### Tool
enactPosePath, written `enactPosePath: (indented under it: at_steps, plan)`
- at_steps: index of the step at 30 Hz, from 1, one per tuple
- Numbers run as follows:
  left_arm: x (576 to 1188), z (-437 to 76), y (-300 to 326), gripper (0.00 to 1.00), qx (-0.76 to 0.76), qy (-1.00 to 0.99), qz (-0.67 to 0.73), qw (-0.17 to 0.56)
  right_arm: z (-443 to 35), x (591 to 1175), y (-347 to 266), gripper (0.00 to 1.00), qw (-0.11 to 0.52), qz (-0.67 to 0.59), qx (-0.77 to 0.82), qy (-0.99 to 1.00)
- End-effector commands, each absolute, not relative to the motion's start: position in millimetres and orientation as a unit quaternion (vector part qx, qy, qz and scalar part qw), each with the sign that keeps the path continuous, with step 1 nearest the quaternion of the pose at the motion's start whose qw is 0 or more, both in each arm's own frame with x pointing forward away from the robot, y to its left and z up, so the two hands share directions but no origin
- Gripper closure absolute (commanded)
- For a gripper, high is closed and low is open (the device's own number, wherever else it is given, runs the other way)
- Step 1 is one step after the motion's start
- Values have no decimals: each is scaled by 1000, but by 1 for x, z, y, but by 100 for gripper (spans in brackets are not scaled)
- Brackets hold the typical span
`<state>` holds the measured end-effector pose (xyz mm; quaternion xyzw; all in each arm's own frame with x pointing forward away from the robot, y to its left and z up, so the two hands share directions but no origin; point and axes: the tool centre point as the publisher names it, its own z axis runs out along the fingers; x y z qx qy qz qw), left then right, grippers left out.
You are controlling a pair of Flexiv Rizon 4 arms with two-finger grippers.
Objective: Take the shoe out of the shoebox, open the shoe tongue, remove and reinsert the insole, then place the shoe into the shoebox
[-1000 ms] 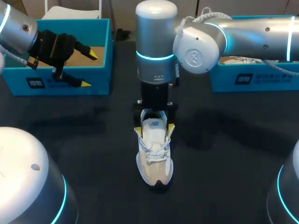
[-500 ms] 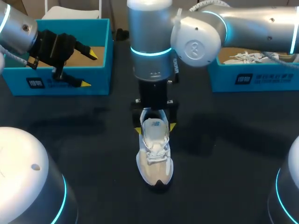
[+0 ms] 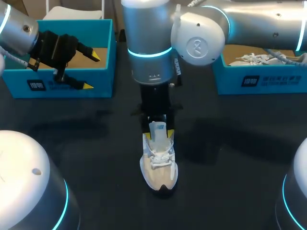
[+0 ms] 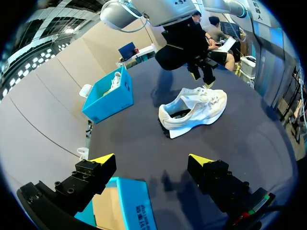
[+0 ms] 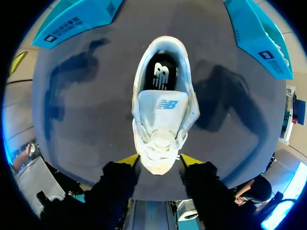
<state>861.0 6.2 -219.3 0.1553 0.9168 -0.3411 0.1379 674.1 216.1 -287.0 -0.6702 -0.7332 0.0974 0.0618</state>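
Fingers (image 3: 96,54) on the left gripper (image 3: 91,71) are spread wide with nothing in them, hanging over the front wall of the left shoebox (image 3: 67,82). That box is blue with bare cardboard inside. Same head view: the right gripper (image 3: 158,134) points straight down at the shoe (image 3: 159,168) mid-table, yellow tips poised over it on both sides up by the tongue (image 3: 158,128). The table (image 3: 230,158) is plain black, and the right shoebox (image 3: 261,81) has another white shoe (image 3: 254,58) in it.

Left wrist view: the shoe stands on its sole, off-white with a dark outsole, well apart from both boxes.

Right wrist view: looking right into it, a black insole (image 5: 160,74) lies in the heel. The white tongue is just ahead of the tips, which hover above the upper.
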Motion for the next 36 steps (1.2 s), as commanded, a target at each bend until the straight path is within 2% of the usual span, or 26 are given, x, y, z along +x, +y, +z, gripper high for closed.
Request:
enactPosePath:
  at_steps: [1, 4, 17, 26, 36]
  plan:
    - [861, -219, 6, 0, 156, 917, -340, 137, -297, 679, 216, 83, 65, 95, -669, -734]
    - [861, -219, 6, 0, 156, 917, -340, 137, -307, 686, 215, 88, 69, 93, -666, -737]
    - [861, -219, 6, 0, 156, 917, -340, 137, -339, 712, 205, 81, 72, 87, -659, -743]
    - [861, -219, 6, 0, 156, 917, -340, 137, -327, 709, 205, 77, 65, 75, -659, -746]
    - [861, -219, 6, 0, 156, 917, -340, 137, -349, 720, 205, 75, 79, 64, -649, -754]
